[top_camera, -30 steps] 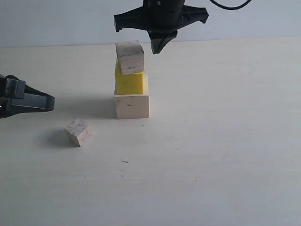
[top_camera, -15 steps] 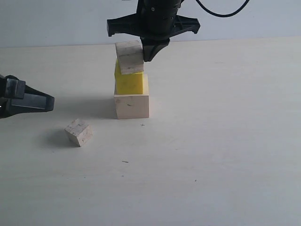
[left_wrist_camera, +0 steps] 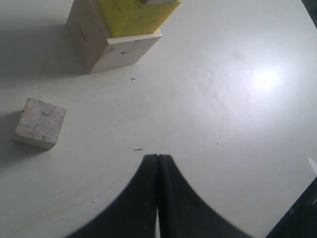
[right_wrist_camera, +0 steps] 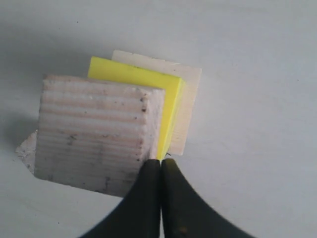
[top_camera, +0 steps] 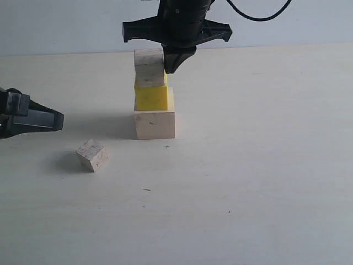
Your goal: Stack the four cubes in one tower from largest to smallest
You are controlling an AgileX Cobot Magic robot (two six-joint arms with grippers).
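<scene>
A tower stands mid-table: the large pale wooden cube (top_camera: 155, 124) lowest, the yellow cube (top_camera: 153, 97) on it, and a grainy pale wooden cube (top_camera: 149, 67) on top, overhanging to the left. My right gripper (top_camera: 171, 69) is shut with nothing between its fingers, its tip pressed against the grainy cube's right side (right_wrist_camera: 99, 131). The small pale wooden cube (top_camera: 92, 154) lies alone on the table, left of the tower. My left gripper (top_camera: 59, 120) hovers at the left edge, shut and empty, with the small cube (left_wrist_camera: 40, 123) and the tower's base (left_wrist_camera: 106, 47) ahead of it.
The pale tabletop (top_camera: 248, 182) spreads around the tower. A black cable (top_camera: 259, 14) runs from the right arm at the top. A few small dark specks (top_camera: 146, 190) dot the surface.
My right gripper has come down and leftward against the grainy cube, which has slid left and straightened from its tilt. The left gripper and small cube have not moved.
</scene>
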